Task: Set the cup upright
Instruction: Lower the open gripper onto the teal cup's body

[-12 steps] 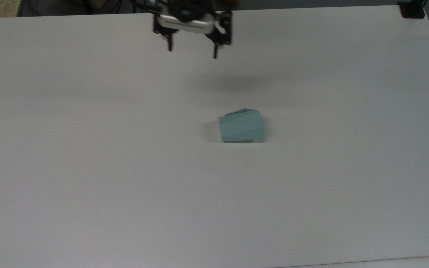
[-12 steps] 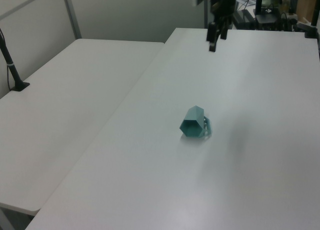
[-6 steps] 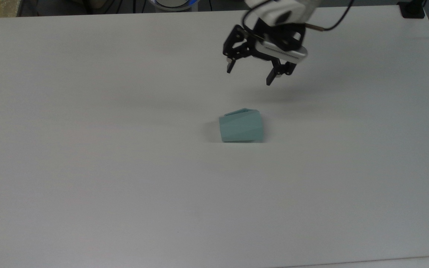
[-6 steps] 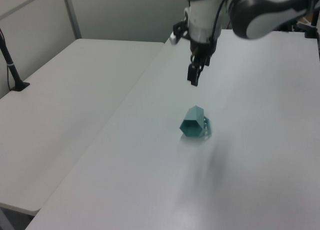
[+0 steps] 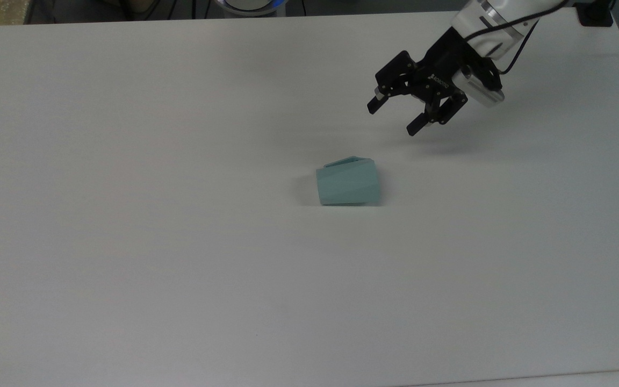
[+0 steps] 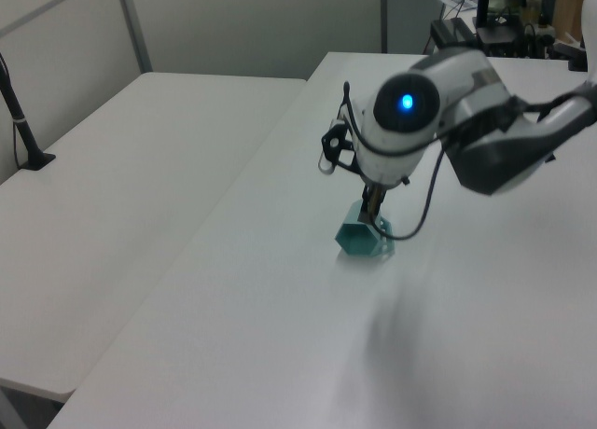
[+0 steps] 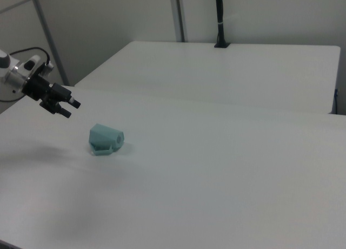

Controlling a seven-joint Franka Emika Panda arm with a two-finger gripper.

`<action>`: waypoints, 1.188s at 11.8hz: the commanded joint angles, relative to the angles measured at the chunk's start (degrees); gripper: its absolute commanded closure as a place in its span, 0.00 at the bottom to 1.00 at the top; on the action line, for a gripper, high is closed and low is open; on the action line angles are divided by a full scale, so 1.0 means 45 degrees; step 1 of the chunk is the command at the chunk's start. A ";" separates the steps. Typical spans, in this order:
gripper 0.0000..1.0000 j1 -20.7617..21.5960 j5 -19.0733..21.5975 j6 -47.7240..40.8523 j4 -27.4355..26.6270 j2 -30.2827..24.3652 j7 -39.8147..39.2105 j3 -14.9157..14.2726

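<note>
The pale teal faceted cup (image 5: 348,183) lies on its side on the white table (image 5: 180,258), wide rim toward the top view's right and handle on the far side. It also appears in the left view (image 6: 359,235) and the right view (image 7: 105,139). My gripper (image 5: 393,118) hangs open and tilted, up and to the right of the cup in the top view, apart from it and holding nothing. In the right view the gripper (image 7: 71,109) sits to the cup's upper left. In the left view the arm's wrist housing (image 6: 410,121) covers most of the hand.
A second white table (image 6: 140,159) adjoins this one and also appears in the right view (image 7: 243,65). A black post is clamped to it (image 7: 219,16). A black clamp (image 5: 594,13) sits at the top view's upper right corner.
The gripper has swung from the top view's upper middle to the right and down toward the cup, tilting its fingers over. It stayed open. The cup has not moved.
</note>
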 commanded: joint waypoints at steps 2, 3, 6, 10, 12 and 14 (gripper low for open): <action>0.00 0.0597 -0.2536 -0.0476 -0.0224 0.1355 0.0530 -0.0127; 0.00 0.0598 -0.2831 -0.0437 -0.0245 0.1629 0.0550 -0.0088; 0.00 0.0578 -0.3165 -0.0300 -0.0264 0.2197 0.0570 0.0030; 0.00 0.0345 -0.3789 0.0324 -0.0537 0.2569 0.0550 0.0049; 0.00 0.0110 -0.4238 0.0948 -0.0693 0.2589 0.0531 0.0049; 0.00 -0.0143 -0.4493 0.1184 -0.0713 0.2666 0.0492 0.0049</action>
